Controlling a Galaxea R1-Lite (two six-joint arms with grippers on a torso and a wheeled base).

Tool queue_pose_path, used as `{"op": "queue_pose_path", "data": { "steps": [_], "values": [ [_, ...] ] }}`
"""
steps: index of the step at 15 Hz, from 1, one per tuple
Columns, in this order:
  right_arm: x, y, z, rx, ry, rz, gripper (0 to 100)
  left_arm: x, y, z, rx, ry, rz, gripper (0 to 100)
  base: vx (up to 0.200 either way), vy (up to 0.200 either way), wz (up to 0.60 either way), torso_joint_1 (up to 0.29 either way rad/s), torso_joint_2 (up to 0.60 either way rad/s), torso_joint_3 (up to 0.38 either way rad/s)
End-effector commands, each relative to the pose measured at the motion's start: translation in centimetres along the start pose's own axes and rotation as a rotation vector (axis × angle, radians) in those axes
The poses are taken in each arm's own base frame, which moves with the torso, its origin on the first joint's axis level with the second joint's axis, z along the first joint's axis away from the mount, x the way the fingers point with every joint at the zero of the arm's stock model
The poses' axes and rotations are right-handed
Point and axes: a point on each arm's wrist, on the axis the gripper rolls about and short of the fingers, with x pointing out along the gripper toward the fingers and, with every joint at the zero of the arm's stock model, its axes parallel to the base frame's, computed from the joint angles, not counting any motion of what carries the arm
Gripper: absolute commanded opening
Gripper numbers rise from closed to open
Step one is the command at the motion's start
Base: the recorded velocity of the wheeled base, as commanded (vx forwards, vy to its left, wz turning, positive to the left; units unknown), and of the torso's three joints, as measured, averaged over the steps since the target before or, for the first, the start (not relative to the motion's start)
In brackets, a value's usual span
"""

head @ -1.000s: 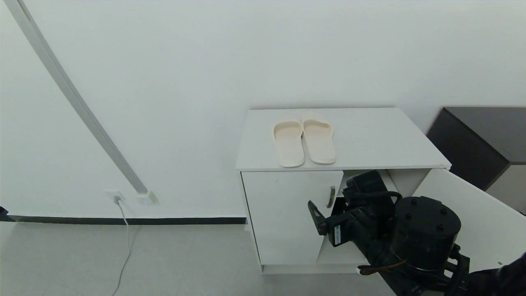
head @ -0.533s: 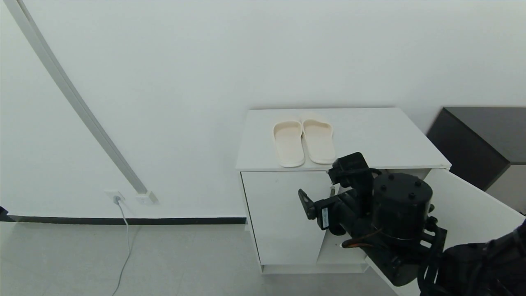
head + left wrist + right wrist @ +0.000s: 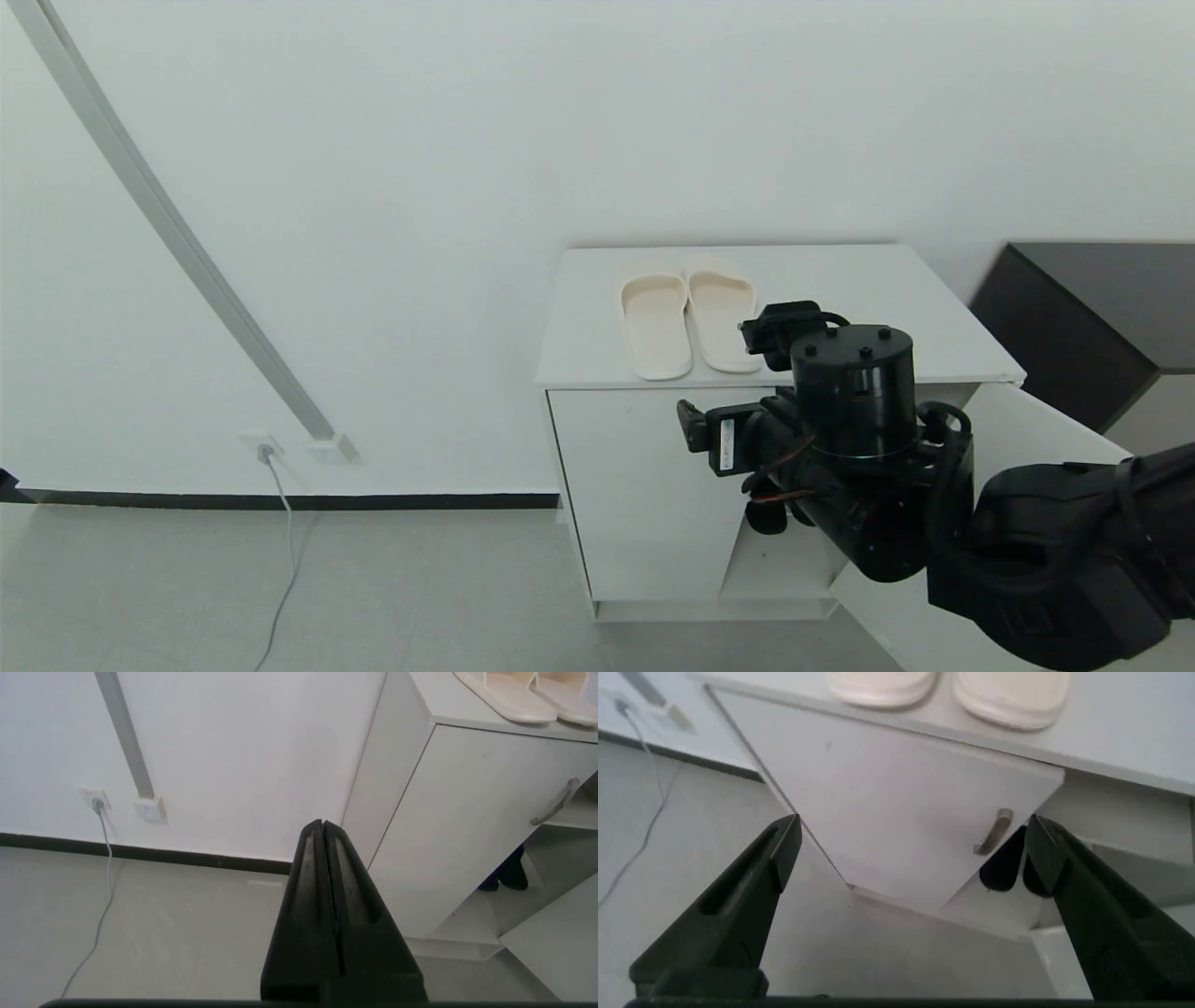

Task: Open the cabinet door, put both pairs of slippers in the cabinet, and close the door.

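Slippers [image 3: 702, 327], smooth and cream, lie paired atop boxy white cabinet [image 3: 644, 485].

no readable text, white sticker [image 3: 726, 446] on right arm [image 3: 854, 411] illegible

a grey conduit [image 3: 173, 224] is seen slanting down the white wall [image 3: 467, 140] at 9 o'clock. a white cable [image 3: 288, 551] is plugged into the socket [image 3: 263, 446] below. a dark box [image 3: 1083, 317] is set at 3 o'clock.

Right gripper [image 3: 912, 826] spread wide, cream slippers [image 3: 1008, 691] atop cabinet [image 3: 1130, 723], dark slippers [image 3: 1007, 866] inside beside handle [image 3: 993, 833]
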Motion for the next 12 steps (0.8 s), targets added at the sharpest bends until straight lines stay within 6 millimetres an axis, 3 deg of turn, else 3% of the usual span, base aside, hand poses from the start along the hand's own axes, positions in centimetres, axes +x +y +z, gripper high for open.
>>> {"op": "queue_pose_path", "data": {
  "steps": [1, 6, 8, 12],
  "values": [
    [-0.1, 0.0, 0.2, 0.005, -0.007, 0.002, 100, 0.0, 0.0, 0.0, -0.001, -0.001, 0.0, 0, 0.2, 0.0, 0.0, 0.002, 0.0, 0.002],
    [0.5, 0.1, -0.9, -0.008, 0.018, -0.007, 100, 0.0, 0.0, 0.0, 0.0, -0.001, -0.002, 0, 0.2, 0.0, 0.0, 0.002, 0.0, 0.003],
    [2.0, 0.0, -1.6, -0.001, 0.004, -0.021, 100, 0.0, 0.0, 0.0, 0.001, 0.001, -0.001, 0, 0.2, 0.0, 0.0, 0.005, 0.0, 0.005],
    [5.2, 0.3, -2.6, -0.036, -0.075, -0.038, 100, 0.0, 0.0, 0.0, 0.0, -0.001, -0.002, 0, 0.0, 0.0, 0.0, 0.0, 0.0, 0.0]
  ]
}}
